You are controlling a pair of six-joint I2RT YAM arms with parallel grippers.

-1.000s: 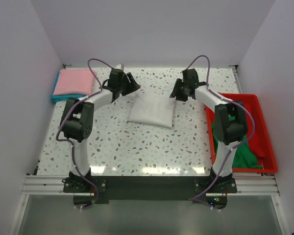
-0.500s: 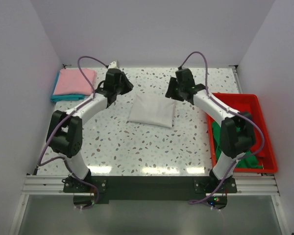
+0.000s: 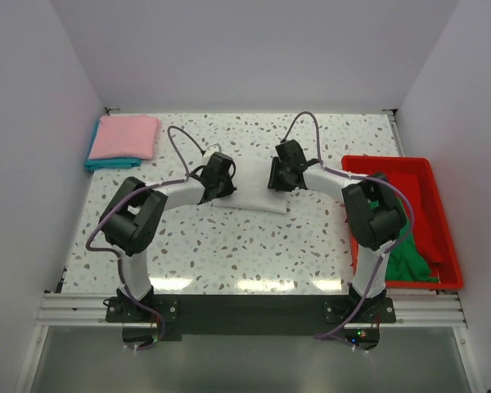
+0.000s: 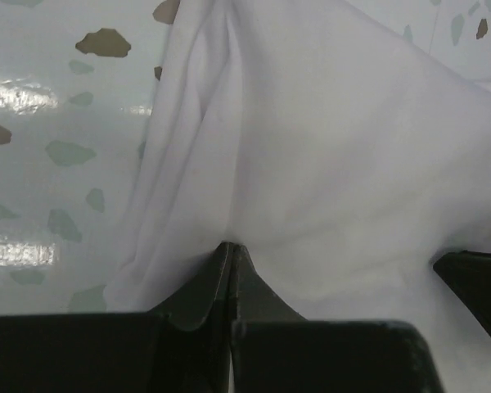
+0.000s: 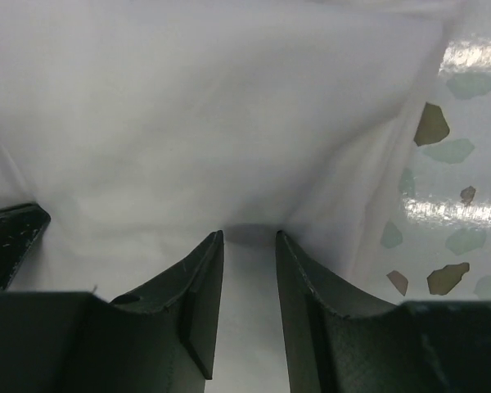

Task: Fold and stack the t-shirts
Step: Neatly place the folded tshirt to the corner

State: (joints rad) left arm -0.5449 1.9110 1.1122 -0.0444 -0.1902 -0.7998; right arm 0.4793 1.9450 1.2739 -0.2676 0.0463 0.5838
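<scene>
While the left gripper (image 4: 231,246) is pinching tight on the left edge of the white t-shirt (image 3: 255,195), the right gripper (image 5: 248,236) is straddling its right edge, fingers slightly apart, grip unclear.

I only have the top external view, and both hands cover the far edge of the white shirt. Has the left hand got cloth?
Observer: Yes. In the left wrist view the left hand is shut, and the white t-shirt puckers into creases right at its tips.
Operator: And the right one?
Observer: The right hand is open. White cloth shows in the gap between its fingers and is not pinched.
Operator: Is it near the shirt's edge?
Observer: Yes. In the right wrist view the cloth's edge runs just to the right of that hand, with bare table beyond it.
</scene>
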